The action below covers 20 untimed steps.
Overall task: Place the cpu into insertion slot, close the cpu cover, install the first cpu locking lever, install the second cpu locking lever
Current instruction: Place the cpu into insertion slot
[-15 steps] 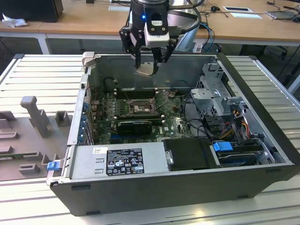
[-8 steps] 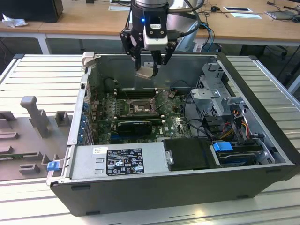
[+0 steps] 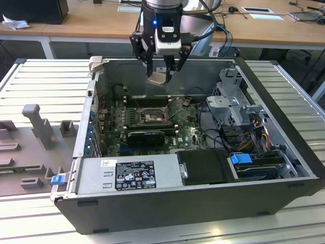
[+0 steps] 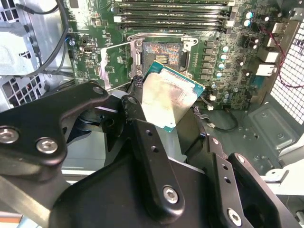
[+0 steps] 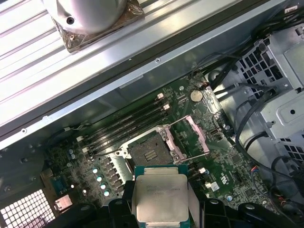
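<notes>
My pincer (image 3: pixel 160 75) is clamped on the cpu (image 3: pixel 156 80), a small flat square chip with a dull silver-grey lid and a green edge. It holds the chip in the air at the upper centre of the exterior view, above the open black computer case (image 3: pixel 203 203) and well clear of the green motherboard (image 3: pixel 188 134). Reading the first wrist view from the left, the long black memory slots (image 5: pixel 126 124) lie beside the insertion slot (image 5: pixel 149 152), a square socket with a dark centre and metal rim, bare and uncovered. Just right of it the cpu cover (image 5: pixel 198 137), a thin metal frame with a square window, is swung open, and dark cables (image 5: pixel 247 118) crowd the far right. My worry is alignment: in the second wrist view the chip looks skewed against the socket's sides, so I judge it could seat crooked and crush the contacts. The hold seems to be on the edges only, so a slip is possible, and a corner could catch the raised cover.
</notes>
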### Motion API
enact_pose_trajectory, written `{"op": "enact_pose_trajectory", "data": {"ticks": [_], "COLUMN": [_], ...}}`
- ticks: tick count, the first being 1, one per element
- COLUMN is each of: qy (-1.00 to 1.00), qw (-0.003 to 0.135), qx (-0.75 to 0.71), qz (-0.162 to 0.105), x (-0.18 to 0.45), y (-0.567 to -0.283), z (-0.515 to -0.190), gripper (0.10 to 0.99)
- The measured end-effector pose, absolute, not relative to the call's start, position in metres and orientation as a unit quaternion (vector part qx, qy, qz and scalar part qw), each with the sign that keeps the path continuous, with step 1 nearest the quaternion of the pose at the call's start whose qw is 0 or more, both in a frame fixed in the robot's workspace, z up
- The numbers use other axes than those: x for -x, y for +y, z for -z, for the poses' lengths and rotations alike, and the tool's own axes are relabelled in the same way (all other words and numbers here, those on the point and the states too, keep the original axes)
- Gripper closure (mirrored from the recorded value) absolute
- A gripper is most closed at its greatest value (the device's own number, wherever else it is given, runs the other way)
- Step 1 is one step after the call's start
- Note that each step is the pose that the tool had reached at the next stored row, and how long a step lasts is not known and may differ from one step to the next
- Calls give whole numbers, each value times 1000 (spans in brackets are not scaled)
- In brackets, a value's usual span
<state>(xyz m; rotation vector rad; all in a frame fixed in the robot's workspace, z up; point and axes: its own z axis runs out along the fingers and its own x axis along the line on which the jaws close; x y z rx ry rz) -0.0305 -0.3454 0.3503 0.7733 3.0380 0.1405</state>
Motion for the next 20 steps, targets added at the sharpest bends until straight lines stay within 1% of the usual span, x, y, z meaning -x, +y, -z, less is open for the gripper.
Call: {"op": "enact_pose_trajectory", "data": {"ticks": [20], "qy": [959], "qw": [3], "qx": [-281], "qz": [-45], "x": [31], "y": [-345], "z": [-346], "gripper": [557]}}
